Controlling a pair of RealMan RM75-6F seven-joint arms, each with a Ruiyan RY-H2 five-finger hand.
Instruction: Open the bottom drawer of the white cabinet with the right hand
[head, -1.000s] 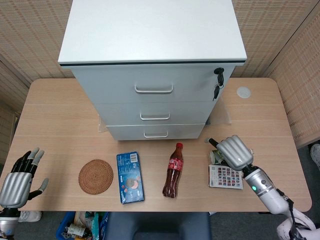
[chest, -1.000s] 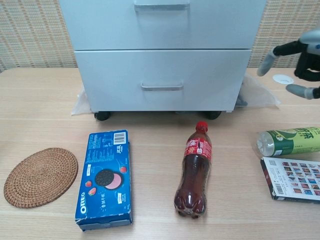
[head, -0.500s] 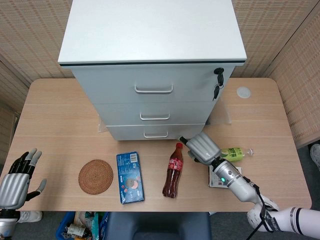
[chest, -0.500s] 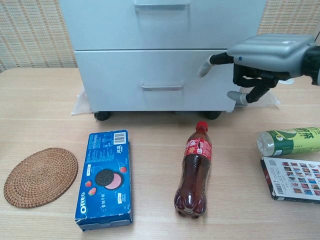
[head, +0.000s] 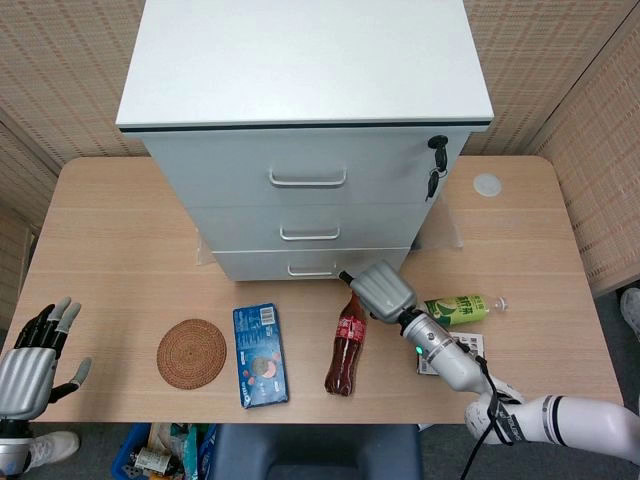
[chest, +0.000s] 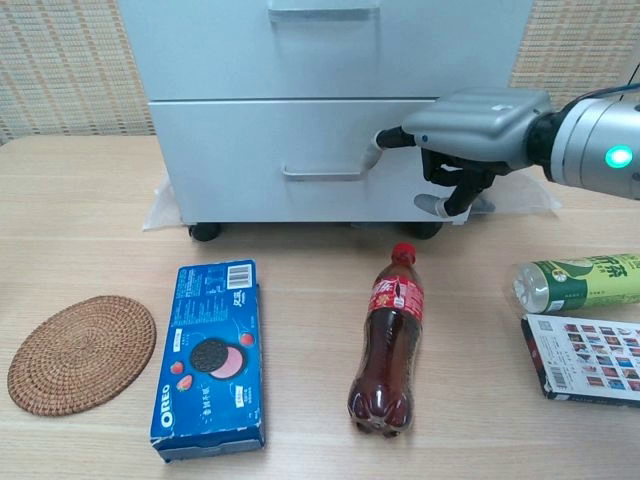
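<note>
Drawer front of the bottom drawer (chest: 320, 160) sits flush and closed at the base of the white cabinet (head: 305, 100), which stands at twelve o'clock on the table (head: 130, 250), and its slim handle (chest: 322, 175) lies at the middle of that front. The right robot hand (chest: 465, 125) hovers at three o'clock of the handle, holding nothing, with one finger stretched toward the handle's right end and the others curled underneath; in the chest view the fingertip (chest: 372, 150) looks just beside the handle, though whether it touches cannot be told. My judgement is that the reach is nearly done and the hooking is not yet begun. The handle leaves little room behind it, so a finger arriving too high or too flat could skid along the front instead of slipping behind. The cabinet rests on small castors, so a pull may roll the whole unit toward six o'clock instead of sliding the drawer. A cola bottle (chest: 388, 345) lies directly at six o'clock of the robot hand, and a lowering wrist or an opening drawer could knock it. The left robot hand (head: 30, 362) hangs open at the table's eight o'clock corner, well apart.
</note>
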